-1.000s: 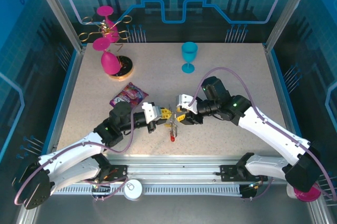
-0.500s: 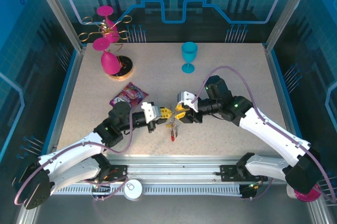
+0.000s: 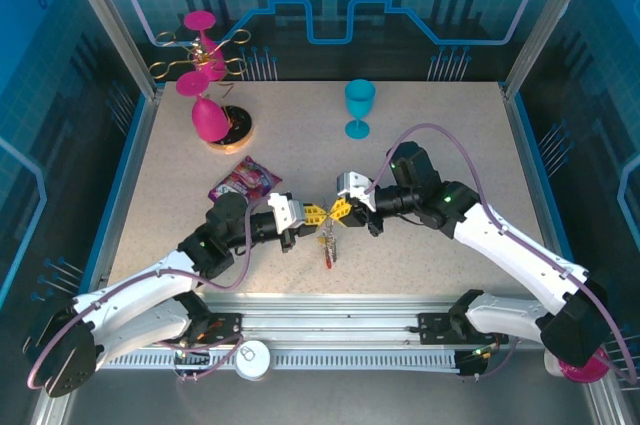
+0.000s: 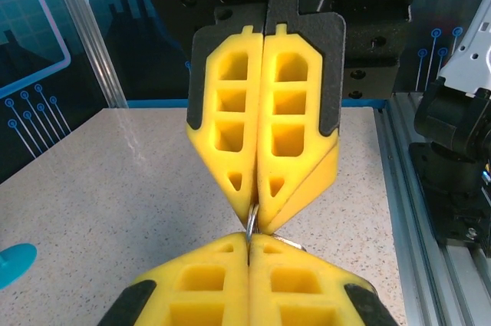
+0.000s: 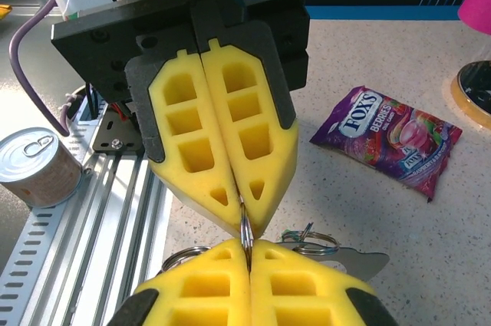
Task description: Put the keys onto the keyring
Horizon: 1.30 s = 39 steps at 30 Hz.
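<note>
Near the middle of the speckled worktop [image 3: 420,145], the left tool [image 3: 319,214] and the right tool [image 3: 336,212] are set tip to tip. Both pairs of yellow foam fingers [image 5: 184,134] are pressed tight together, and a thin silver metal keyring [image 5: 245,228] is pinched by each pair. The small silver keys [image 3: 328,237] are hung just under the tips, with a red piece [image 3: 327,259] lowest. A purple sweet bag [image 5: 387,138] is laid near the left tool.
</note>
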Each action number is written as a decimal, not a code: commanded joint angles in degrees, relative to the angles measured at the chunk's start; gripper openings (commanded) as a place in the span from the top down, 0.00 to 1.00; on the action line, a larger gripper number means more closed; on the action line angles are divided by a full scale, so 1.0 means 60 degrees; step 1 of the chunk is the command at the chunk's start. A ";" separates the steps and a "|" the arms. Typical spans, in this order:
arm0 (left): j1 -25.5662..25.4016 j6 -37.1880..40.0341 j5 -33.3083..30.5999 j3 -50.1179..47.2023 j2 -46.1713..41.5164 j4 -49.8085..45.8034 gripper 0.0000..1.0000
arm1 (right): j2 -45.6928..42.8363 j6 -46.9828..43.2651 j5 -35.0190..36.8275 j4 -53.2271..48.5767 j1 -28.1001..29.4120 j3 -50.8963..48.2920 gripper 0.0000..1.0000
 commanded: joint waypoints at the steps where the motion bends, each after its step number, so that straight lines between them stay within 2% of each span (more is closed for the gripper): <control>1: -0.0049 0.0064 0.0125 -0.0046 -0.0109 0.0464 1.00 | 0.0145 -0.0299 0.0073 -0.0498 0.0051 0.0405 1.00; 2: -0.0049 0.0166 0.0049 0.0015 -0.0109 0.0249 1.00 | 0.0175 -0.0414 0.0161 -0.0669 0.0125 0.0493 1.00; 4: -0.0044 0.0472 0.0024 0.0249 -0.0066 -0.0421 0.90 | 0.0235 -0.0613 0.0366 -0.1019 0.0266 0.0715 1.00; 9: -0.0059 0.0774 0.0129 0.0543 0.0074 -0.1092 0.87 | 0.0516 -0.1120 0.0773 -0.1766 0.0612 0.1255 1.00; 15: -0.0053 0.0921 0.0289 0.0717 0.0228 -0.1371 0.91 | 0.0950 -0.1619 0.1243 -0.2496 0.1017 0.1877 1.00; 17: -0.0065 0.0979 0.0351 0.0781 0.0243 -0.1501 0.99 | 0.1078 -0.1694 0.1325 -0.2652 0.1107 0.2056 1.00; 19: -0.0059 0.1024 0.0328 0.0799 0.0222 -0.1537 1.00 | 0.1038 -0.1630 0.1296 -0.2610 0.1095 0.2076 1.00; 21: -0.0066 0.1020 0.0264 0.0719 0.0121 -0.1412 1.00 | 0.0820 -0.1170 0.1340 -0.2205 0.0898 0.1888 0.97; 23: -0.0056 0.0955 0.0189 0.0585 -0.0002 -0.1161 1.00 | 0.0473 -0.0506 0.1152 -0.1678 0.0507 0.1531 0.78; 25: -0.0063 0.0866 0.0124 0.0405 -0.0120 -0.0786 1.00 | 0.0086 0.0181 0.0845 -0.1242 0.0095 0.1052 0.71; 33: -0.0063 0.0556 0.0141 0.0147 -0.0166 -0.0041 1.00 | -0.0310 0.1452 0.0202 -0.0470 -0.0151 0.0020 0.70; 39: -0.0056 0.0493 0.0150 0.0110 -0.0193 0.0034 1.00 | -0.0092 0.1580 -0.0107 -0.0245 -0.0155 0.0036 0.72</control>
